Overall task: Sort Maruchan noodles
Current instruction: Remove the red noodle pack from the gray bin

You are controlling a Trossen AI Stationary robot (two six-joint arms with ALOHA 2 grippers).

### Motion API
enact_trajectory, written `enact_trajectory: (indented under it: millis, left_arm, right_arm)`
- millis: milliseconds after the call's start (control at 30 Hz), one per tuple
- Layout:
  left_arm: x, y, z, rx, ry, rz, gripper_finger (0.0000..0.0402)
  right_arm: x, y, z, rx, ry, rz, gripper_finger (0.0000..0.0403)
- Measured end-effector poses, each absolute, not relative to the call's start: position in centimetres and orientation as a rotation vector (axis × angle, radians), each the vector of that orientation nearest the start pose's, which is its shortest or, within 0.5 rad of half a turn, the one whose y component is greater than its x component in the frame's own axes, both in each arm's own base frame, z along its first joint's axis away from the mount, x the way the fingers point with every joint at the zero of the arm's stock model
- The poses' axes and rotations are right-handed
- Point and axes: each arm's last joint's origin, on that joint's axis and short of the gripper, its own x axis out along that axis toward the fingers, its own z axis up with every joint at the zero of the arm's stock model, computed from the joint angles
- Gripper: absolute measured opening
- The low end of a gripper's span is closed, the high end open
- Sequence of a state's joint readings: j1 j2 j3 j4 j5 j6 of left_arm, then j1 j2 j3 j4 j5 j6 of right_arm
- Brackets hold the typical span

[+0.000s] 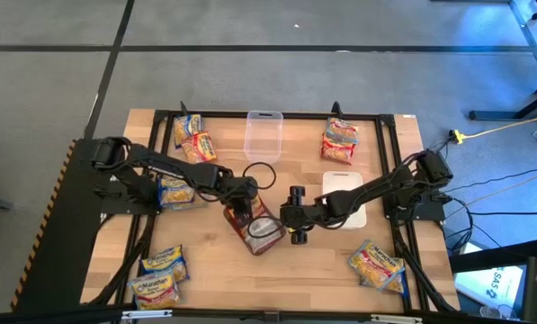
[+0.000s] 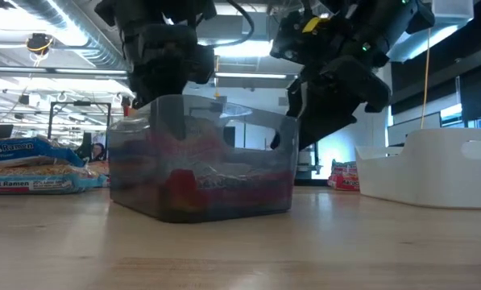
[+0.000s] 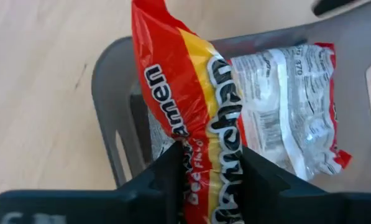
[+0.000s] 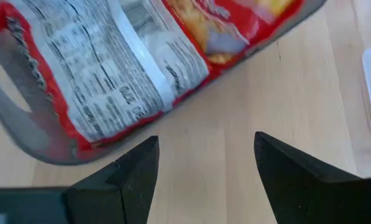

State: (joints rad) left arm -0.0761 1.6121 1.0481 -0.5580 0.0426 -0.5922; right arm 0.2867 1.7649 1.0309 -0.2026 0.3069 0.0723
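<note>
Red Maruchan packet [image 3: 194, 99] fills the left wrist view, pinched on edge between the left gripper [image 3: 210, 165] jaws, held over the grey bin [image 1: 255, 227] at tabletop [image 1: 313, 261] centre. A second red packet [image 3: 291, 106] lies flat in the bin, back side up. Right gripper [image 1: 297, 236] just beside the bin, jaws spread, grasping nothing. Other packets: two near the far-left corner [image 1: 192, 138], two by the left edge [image 1: 175, 191], two at the near-left corner [image 1: 160, 274], two far right [image 1: 340, 141], two at the near-right corner [image 1: 379, 266]. Clear container [image 1: 263, 133] at the far edge; white container [image 1: 344, 198] under the right arm.
</note>
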Motion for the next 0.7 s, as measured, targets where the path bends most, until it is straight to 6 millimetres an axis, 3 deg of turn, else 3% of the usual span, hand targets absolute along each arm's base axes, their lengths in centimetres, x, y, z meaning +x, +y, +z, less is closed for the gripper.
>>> enact_trajectory:
  millis: [133, 300, 567, 700]
  left_arm:
    - [31.0, -2.4, 20.2, -0.505, 1.109, 0.238, 0.0079]
    - [30.8, -2.3, 21.1, -0.480, 1.101, 0.235, 0.0077]
    - [30.7, -1.4, 26.6, -0.348, 0.946, 0.256, 0.0078]
    - [31.2, -0.2, 28.2, -0.243, 0.841, 0.291, 0.0078]
  right_arm:
    - [33.8, 9.1, 16.6, -0.207, 0.891, -0.049, 0.0237]
    - [33.7, 9.0, 16.6, -0.211, 0.905, -0.048, 0.0237]
    - [31.4, 8.4, 19.3, -0.192, 1.014, -0.094, 0.0237]
    - [29.6, 7.8, 21.2, -0.156, 1.044, -0.144, 0.0237]
